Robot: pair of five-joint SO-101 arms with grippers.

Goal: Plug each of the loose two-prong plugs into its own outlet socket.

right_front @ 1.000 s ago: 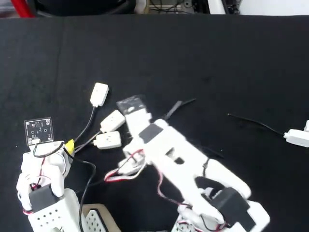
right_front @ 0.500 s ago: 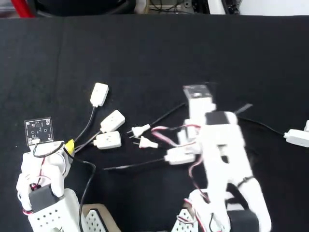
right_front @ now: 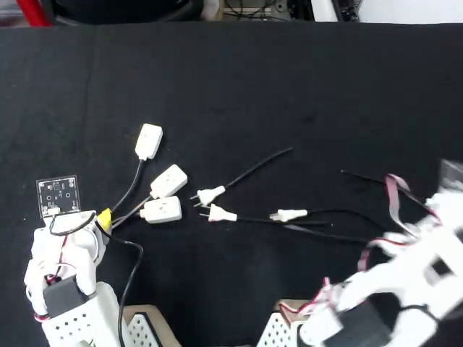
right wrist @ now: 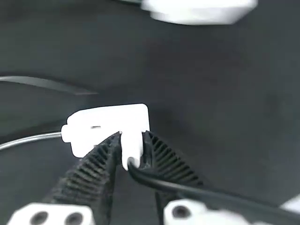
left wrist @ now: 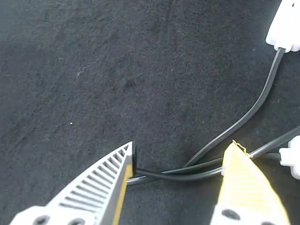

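Observation:
Three white outlet sockets (right_front: 148,141), (right_front: 168,181), (right_front: 160,210) fan out on black cords at the left of the table. Three loose two-prong plugs (right_front: 210,194), (right_front: 219,214), (right_front: 288,215) lie just right of them, none inserted. My left gripper (left wrist: 181,144) is open over crossing black cords (left wrist: 187,171), with a socket (left wrist: 286,23) farther off. My right arm (right_front: 405,282) is at the far right edge. Its gripper (right wrist: 132,136) is shut on a small white block (right wrist: 103,126) with a thin cord.
A square circuit board sits on the left arm's hand. Another white piece (right wrist: 199,9) lies beyond the held block. Long black cords (right_front: 325,224) trail from the plugs toward the right. The far half of the black table (right_front: 253,79) is bare.
The right arm swung from over the middle of the table across to the far right edge, uncovering the three plugs. The left arm stayed still.

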